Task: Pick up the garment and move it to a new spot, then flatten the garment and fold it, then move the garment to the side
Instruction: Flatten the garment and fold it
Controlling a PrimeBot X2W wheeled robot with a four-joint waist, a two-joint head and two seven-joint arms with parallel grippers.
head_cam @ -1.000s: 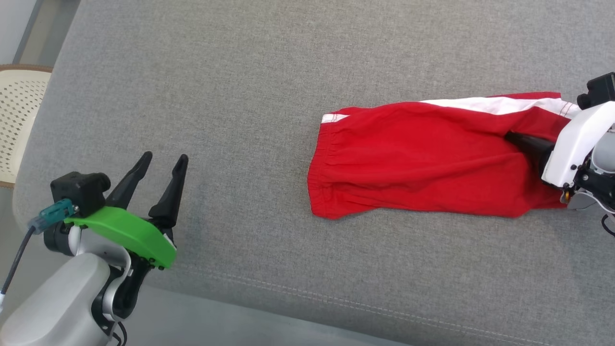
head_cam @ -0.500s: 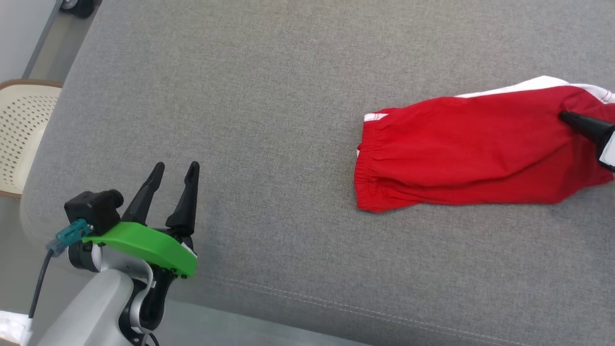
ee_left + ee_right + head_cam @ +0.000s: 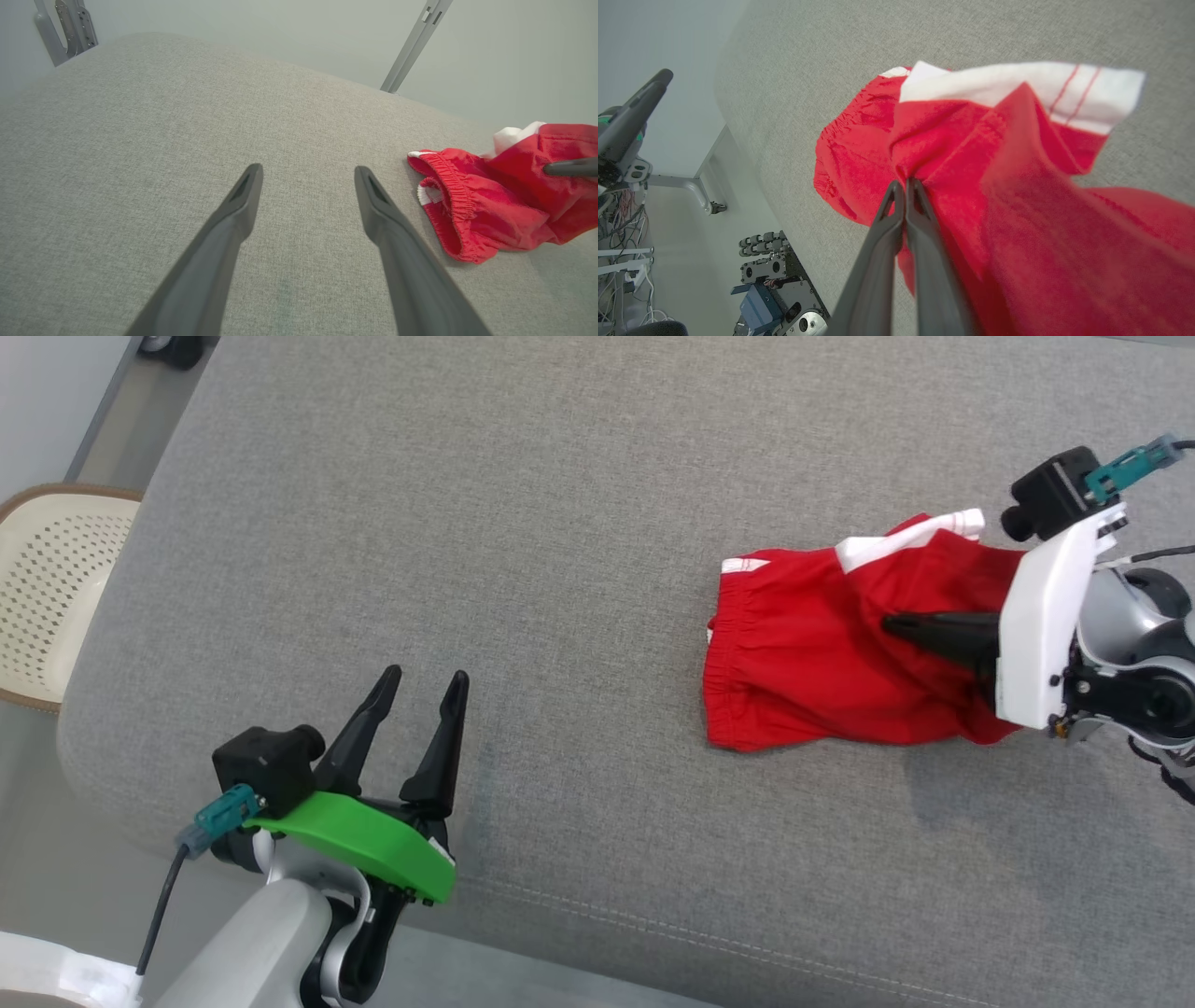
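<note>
Garment [image 3: 803, 681] is no longer stretched out long and flat. It's bunched up much shorter now, with the leg end lifted off the cushion and carried back over the body. Right gripper [image 3: 892, 623] was at the far leg end a second ago and now sits closer to the waistband [image 3: 724, 681], fingers fully pinched together on a fold of red fabric. White stripe [image 3: 906, 537] goes from a long band along the far edge to a short folded-over patch.

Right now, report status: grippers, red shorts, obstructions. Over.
Right gripper shut on red shorts, fabric bunched. Left gripper open, apart from shorts, over grey cushion. No obstruction seen.
</note>
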